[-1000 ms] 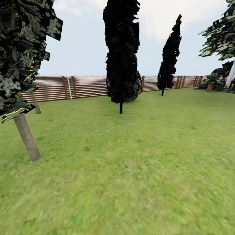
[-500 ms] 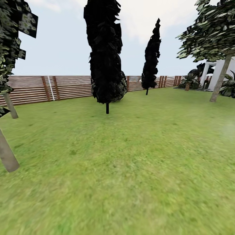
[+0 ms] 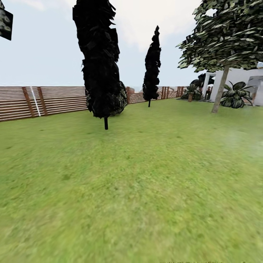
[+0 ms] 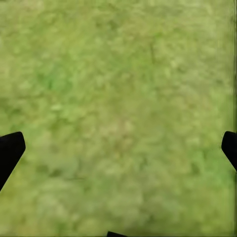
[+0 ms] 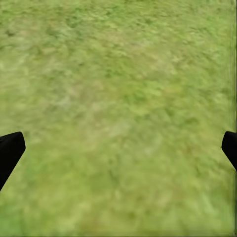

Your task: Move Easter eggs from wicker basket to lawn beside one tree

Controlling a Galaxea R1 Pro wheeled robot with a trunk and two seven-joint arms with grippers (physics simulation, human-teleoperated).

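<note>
The lawn (image 3: 146, 175) spreads wide and green across the head view. A tree (image 3: 220, 89) with a pale straight trunk and speckled jagged leaves stands at the far right, near the white house. The Easter eggs and the wicker basket are out of view. In the left wrist view my left gripper (image 4: 118, 150) hangs open over bare grass, its black fingertips (image 4: 10, 150) far apart with nothing between them. My right gripper (image 5: 118, 150) is likewise open above grass, one dark fingertip (image 5: 10, 150) showing at each side.
Two near-black trees stand ahead, one close (image 3: 99, 62) and one farther back (image 3: 151, 65). A brown slatted fence (image 3: 47, 100) runs along the back. The white house (image 3: 241, 78) and leafy plants (image 3: 233, 96) sit at the far right.
The whole head view has swung to the right: the pale trunk at the left has slid out of the picture and the right-hand tree and house have come in.
</note>
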